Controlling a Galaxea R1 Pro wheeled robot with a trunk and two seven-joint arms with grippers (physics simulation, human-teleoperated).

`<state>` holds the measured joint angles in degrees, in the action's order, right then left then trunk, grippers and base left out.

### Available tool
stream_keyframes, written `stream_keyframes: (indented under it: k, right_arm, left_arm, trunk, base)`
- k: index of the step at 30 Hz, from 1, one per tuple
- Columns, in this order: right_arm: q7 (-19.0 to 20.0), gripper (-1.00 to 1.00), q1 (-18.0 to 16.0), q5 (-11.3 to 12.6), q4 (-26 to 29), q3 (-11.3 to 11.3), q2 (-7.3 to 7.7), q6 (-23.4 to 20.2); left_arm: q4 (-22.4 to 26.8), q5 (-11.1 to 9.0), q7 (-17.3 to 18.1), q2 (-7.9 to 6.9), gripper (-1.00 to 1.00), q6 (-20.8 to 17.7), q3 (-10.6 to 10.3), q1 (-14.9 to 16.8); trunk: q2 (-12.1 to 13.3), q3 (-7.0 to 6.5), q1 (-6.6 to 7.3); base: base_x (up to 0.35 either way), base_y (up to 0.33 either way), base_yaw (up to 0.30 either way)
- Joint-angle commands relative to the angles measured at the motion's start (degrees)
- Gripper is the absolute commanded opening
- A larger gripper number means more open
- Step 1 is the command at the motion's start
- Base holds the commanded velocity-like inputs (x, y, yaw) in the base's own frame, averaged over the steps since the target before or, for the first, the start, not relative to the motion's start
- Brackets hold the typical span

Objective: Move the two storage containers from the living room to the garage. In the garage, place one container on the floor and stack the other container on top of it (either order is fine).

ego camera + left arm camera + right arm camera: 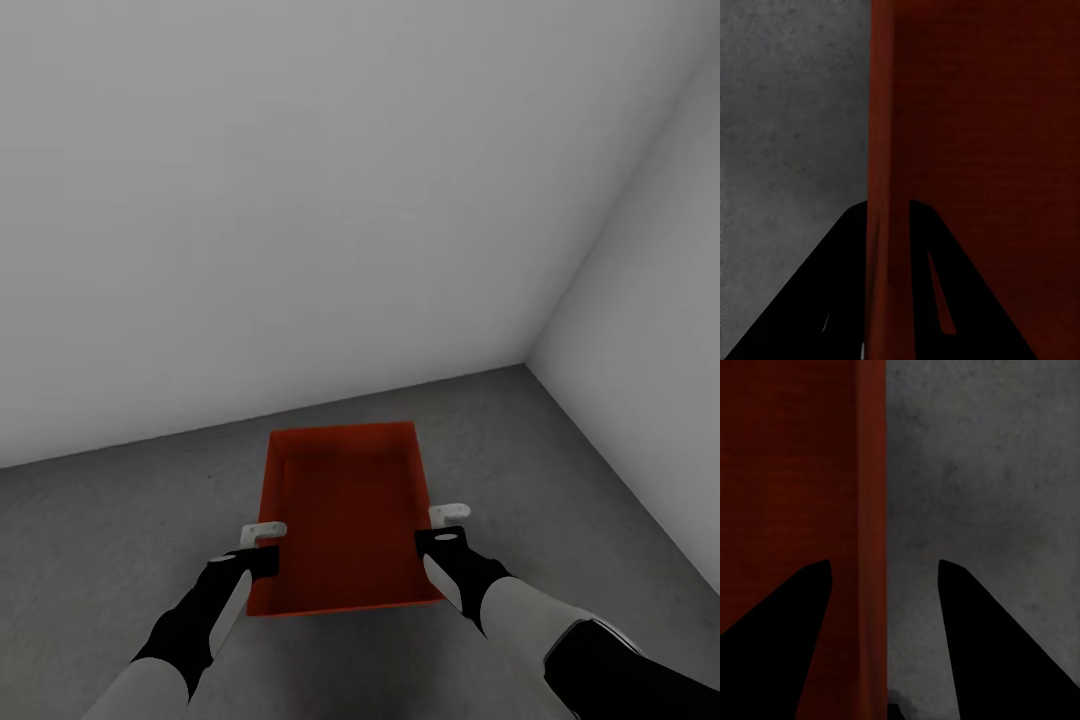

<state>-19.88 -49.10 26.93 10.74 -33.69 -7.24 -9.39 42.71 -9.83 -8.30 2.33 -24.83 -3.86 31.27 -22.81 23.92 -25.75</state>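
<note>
One orange-red open-top storage container point(345, 510) lies low over the dark grey concrete floor point(120, 530) of the garage, close to the corner of two grey-white walls. My left gripper point(262, 548) grips its left long wall; in the left wrist view the black fingers point(832, 300) press on the red wall point(881, 150) from both sides. My right gripper point(440, 530) straddles the right long wall point(870, 510), its fingers point(990, 645) spread wide apart and off the wall. The bin is empty inside. Whether it rests on the floor I cannot tell.
A plain wall point(300, 200) stands just beyond the container and a second wall point(660, 300) closes the right side, meeting in a corner point(528, 362). Bare concrete extends to the left and toward me.
</note>
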Motion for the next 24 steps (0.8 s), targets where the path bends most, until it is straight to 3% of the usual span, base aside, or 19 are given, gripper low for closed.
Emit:
stream_keyframes:
  k: [1,24]
  right_arm:
    - [0.98,-1.00,-0.03,2.51,-0.02,-1.21,0.03,-0.28]
    - [0.98,-1.00,-0.03,2.51,-0.02,-1.20,0.06,-0.28]
  left_arm:
    - [0.18,3.32,-1.26,-0.58,-1.00,1.44,-0.27,0.02]
    - [0.58,3.32,-1.20,-0.65,-1.00,1.45,-0.28,0.01]
  trunk:
    - [-0.10,0.10,-0.03]
    - [-0.10,0.10,-0.03]
  base:
    - [0.025,0.020,0.000]
    - [0.002,0.002,0.000]
